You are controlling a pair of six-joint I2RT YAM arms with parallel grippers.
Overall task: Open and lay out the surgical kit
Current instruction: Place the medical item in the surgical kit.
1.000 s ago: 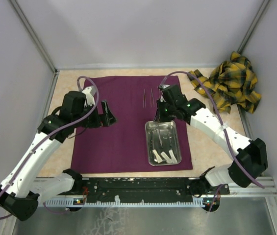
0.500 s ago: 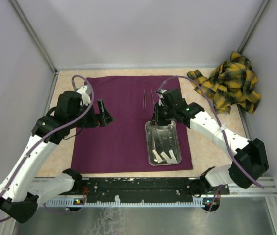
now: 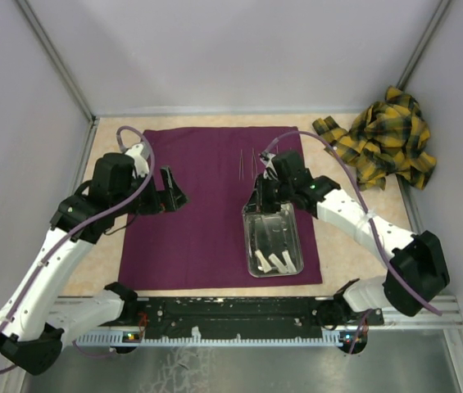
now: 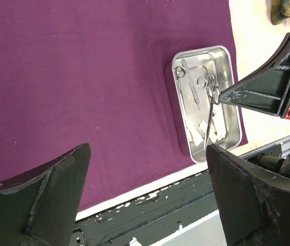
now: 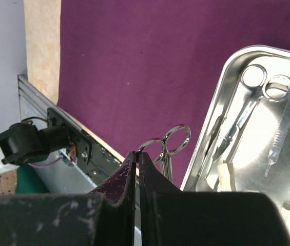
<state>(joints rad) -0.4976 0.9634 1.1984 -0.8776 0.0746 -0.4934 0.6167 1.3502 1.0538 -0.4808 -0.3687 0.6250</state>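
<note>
The dark purple cloth (image 3: 202, 221) lies spread flat on the table. On its right part sits the shiny steel tray (image 3: 248, 237), holding instruments and small white pieces (image 3: 276, 262). My right gripper (image 3: 257, 191) hangs over the tray's far left corner, shut on the ring handle of thin metal scissors (image 5: 168, 143). In the left wrist view these scissors (image 4: 208, 118) dangle point down above the tray (image 4: 200, 50). Another pair of scissors (image 5: 247, 100) lies inside the tray (image 5: 260, 148). Two thin forceps (image 3: 247, 162) rest on the cloth behind it. My left gripper (image 3: 174, 191) hovers open over the cloth's left part, empty.
A crumpled yellow and black plaid cloth (image 3: 383, 139) lies at the back right corner. The black rail (image 3: 231, 311) with the arm bases runs along the near edge. Grey walls close in the sides and back.
My right gripper has shifted a little left and toward the front with the scissors in it. The left arm has drawn slightly back and left, still open.
</note>
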